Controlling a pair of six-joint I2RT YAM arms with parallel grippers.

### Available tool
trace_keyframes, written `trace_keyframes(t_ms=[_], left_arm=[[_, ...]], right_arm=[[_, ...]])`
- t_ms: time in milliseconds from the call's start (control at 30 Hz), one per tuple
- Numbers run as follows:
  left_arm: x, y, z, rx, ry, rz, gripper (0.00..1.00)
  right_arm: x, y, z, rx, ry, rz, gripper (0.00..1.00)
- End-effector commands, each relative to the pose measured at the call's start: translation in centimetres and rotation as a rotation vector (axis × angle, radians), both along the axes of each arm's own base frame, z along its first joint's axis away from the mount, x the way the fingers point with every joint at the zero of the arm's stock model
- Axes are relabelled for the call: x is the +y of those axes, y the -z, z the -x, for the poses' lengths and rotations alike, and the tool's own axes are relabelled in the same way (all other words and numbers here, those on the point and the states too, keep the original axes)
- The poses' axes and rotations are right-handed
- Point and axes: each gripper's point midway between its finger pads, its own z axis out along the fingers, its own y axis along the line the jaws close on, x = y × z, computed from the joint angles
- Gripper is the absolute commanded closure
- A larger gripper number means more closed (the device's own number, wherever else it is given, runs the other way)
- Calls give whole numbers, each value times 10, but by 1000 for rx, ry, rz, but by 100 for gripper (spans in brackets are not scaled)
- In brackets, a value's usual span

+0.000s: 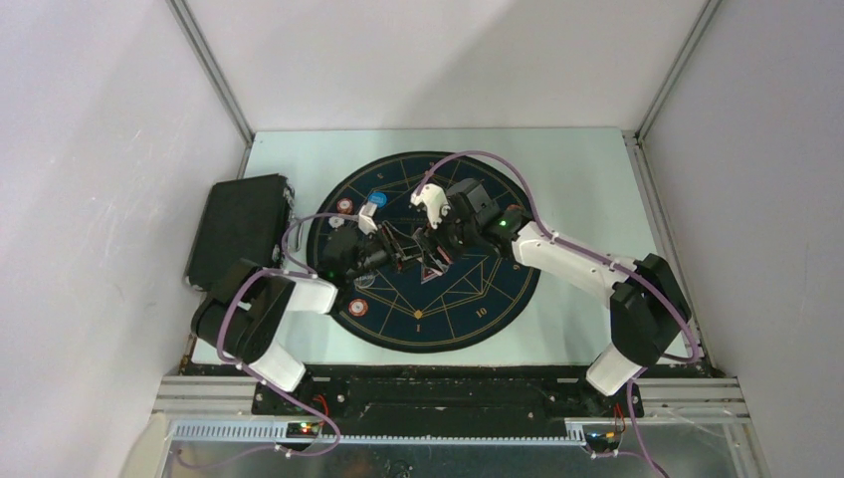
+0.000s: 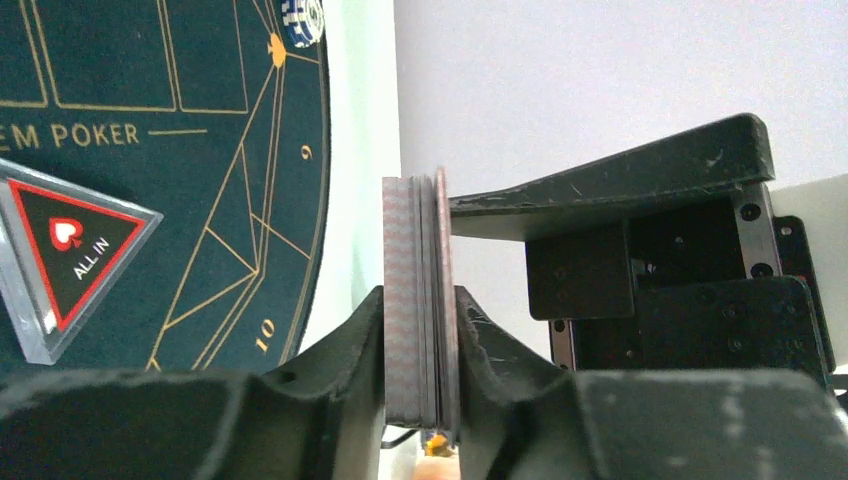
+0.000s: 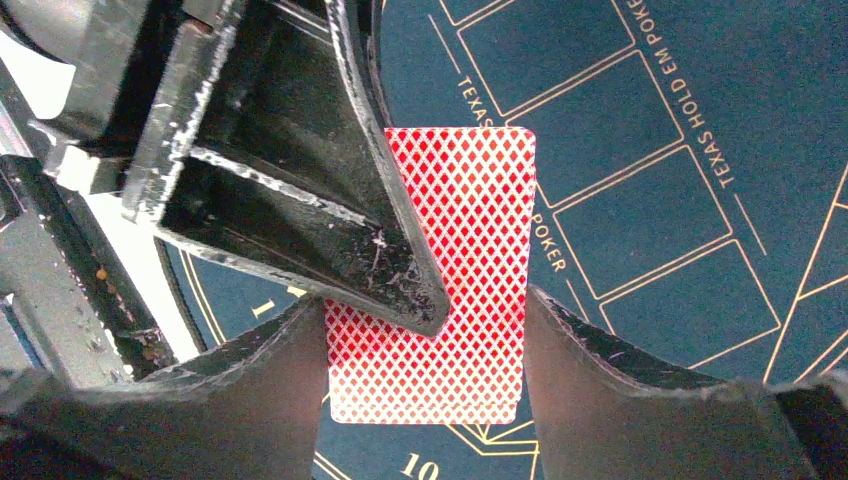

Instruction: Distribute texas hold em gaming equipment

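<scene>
My left gripper [image 2: 420, 300] is shut on a thin stack of playing cards [image 2: 420, 250], held on edge above the mat. In the top view it [image 1: 400, 254] meets my right gripper [image 1: 430, 249] over the mat's middle. In the right wrist view the red-diamond card back [image 3: 470, 200] sits between my right gripper's [image 3: 425, 330] fingers, which lie against its two long edges. A left finger crosses the card back. The red triangular "ALL IN" token [image 2: 70, 255] lies on the mat just below the grippers [image 1: 435, 269]. A blue chip [image 1: 376, 197] and red-white chips [image 1: 344, 206] lie at the mat's left.
The dark round mat [image 1: 478, 299] with gold lines covers the table's middle. The black rectangular case [image 1: 239, 229] lies at the left edge. Another red-white chip [image 1: 358, 307] lies near the mat's front left. A blue-white chip [image 2: 302, 20] sits at the mat's rim.
</scene>
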Motion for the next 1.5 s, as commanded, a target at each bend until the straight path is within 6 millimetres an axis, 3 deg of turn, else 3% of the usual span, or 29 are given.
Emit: trace_keyframes(t_ms=[0, 200, 333, 400, 433, 500, 533, 600, 833, 1067, 1233, 1467], left_arm=[[-8, -19, 8, -31, 48, 93, 75], [-11, -25, 10, -22, 65, 173, 98], [-11, -26, 11, -17, 63, 186, 100], [-11, -26, 12, -24, 61, 174, 100], [-11, -28, 12, -32, 58, 170, 100], [-11, -27, 11, -36, 51, 146, 100], [-11, -23, 11, -29, 49, 130, 100], [-11, -25, 12, -36, 45, 123, 100], [-13, -25, 13, -33, 42, 110, 100], [-13, -21, 11, -42, 26, 52, 100], [-15, -23, 13, -54, 33, 33, 100], [-17, -29, 15, -55, 43, 62, 100]], right_arm=[[7, -25, -3, -50, 4, -59, 100], [6, -24, -3, -48, 7, -57, 100], [4, -20, -4, -44, 14, -38, 98], [1, -18, -4, -40, 27, -26, 74], [0, -16, -3, -35, 22, -16, 55], [-1, -15, -2, -22, 26, -4, 36], [-1, -14, -1, -15, 20, 2, 28], [-2, -13, -2, -15, 21, 8, 23], [-3, -10, -3, -29, 20, 41, 18], [-1, -12, -2, -39, 18, 41, 37], [1, -7, 1, -9, 3, 47, 29], [2, -4, 2, 0, 0, 53, 28]])
